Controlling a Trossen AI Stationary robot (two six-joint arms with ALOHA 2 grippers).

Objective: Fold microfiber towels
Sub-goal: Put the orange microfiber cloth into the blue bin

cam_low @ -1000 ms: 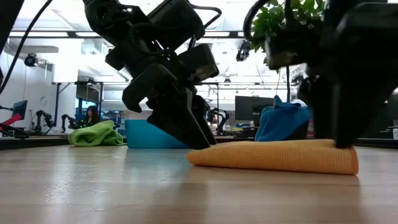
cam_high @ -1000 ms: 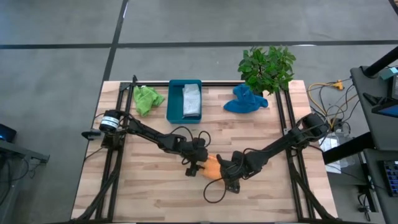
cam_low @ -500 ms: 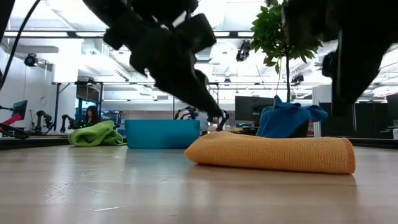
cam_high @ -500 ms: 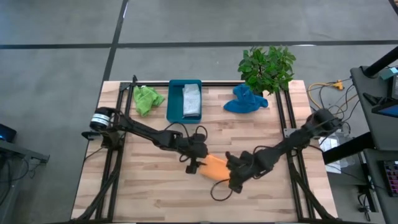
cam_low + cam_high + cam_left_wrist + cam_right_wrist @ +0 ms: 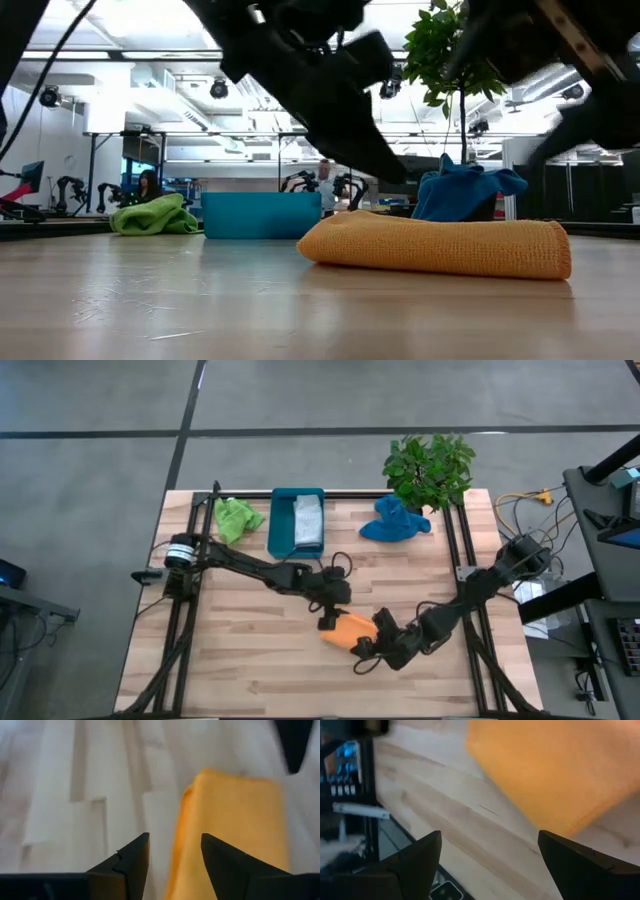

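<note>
Folded orange towel (image 5: 350, 631) lies flat, long axis between part-open left gripper (image 5: 328, 622) and open right gripper (image 5: 366, 649), untouched.

A robotics lab or open workshop: a pale wooden butcher-block table (image 5: 250, 650) on grey concrete floor, rows of dark computer monitors (image 5: 400, 172), ceiling strip lights, a seated person (image 5: 148, 186) behind.

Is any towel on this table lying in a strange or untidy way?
Yes: the blue towel and the lime green towel lie crumpled in heaps at the far edge. The orange towel lies folded flat.
</note>
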